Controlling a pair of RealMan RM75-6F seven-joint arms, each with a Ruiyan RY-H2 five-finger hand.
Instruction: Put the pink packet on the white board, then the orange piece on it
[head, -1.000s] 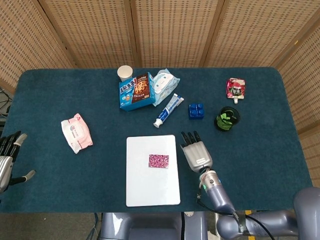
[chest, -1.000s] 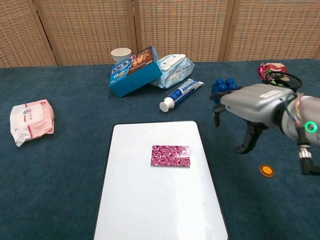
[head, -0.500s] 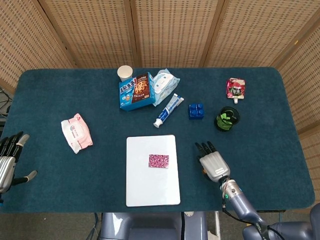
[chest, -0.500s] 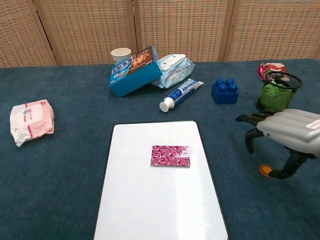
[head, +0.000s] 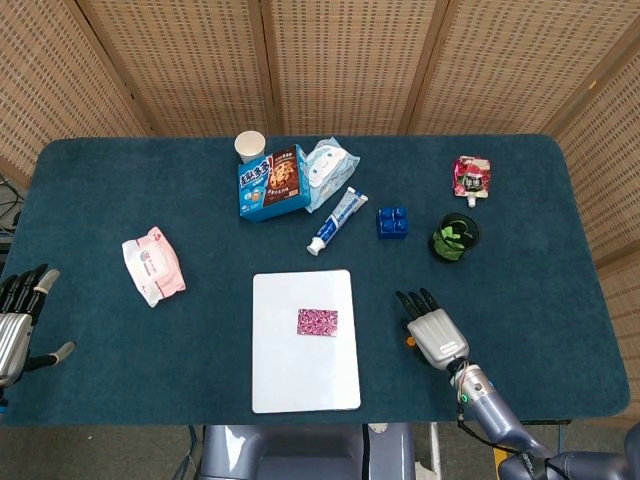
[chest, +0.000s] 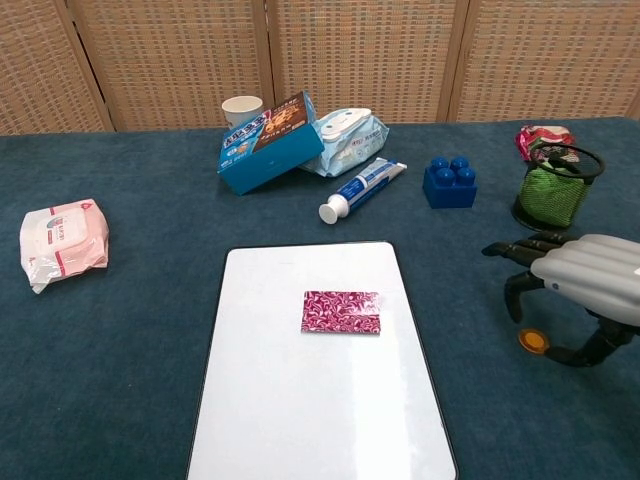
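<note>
The pink patterned packet (head: 317, 322) (chest: 341, 312) lies flat on the white board (head: 290, 375) (chest: 270, 420) near its middle. A small orange piece (chest: 533, 341) (head: 409, 341) sits on the blue cloth right of the board. My right hand (head: 434, 332) (chest: 585, 275) hovers palm down just over that piece, fingers spread, holding nothing; its thumb curves down beside the piece. My left hand (head: 15, 325) stays at the table's far left edge, fingers apart and empty.
At the back stand a paper cup (head: 250, 146), a blue biscuit box (head: 272, 184), a wipes pack (head: 328, 170), a toothpaste tube (head: 332, 222) and a blue brick (head: 391, 221). A green mesh cup (head: 454, 236) and red pouch (head: 471, 178) sit right. A pink tissue pack (head: 152, 265) lies left.
My right hand has drawn away from the board's right edge, moving right and toward the front, and now sits lower over the orange piece. The packet and my left hand stayed put.
</note>
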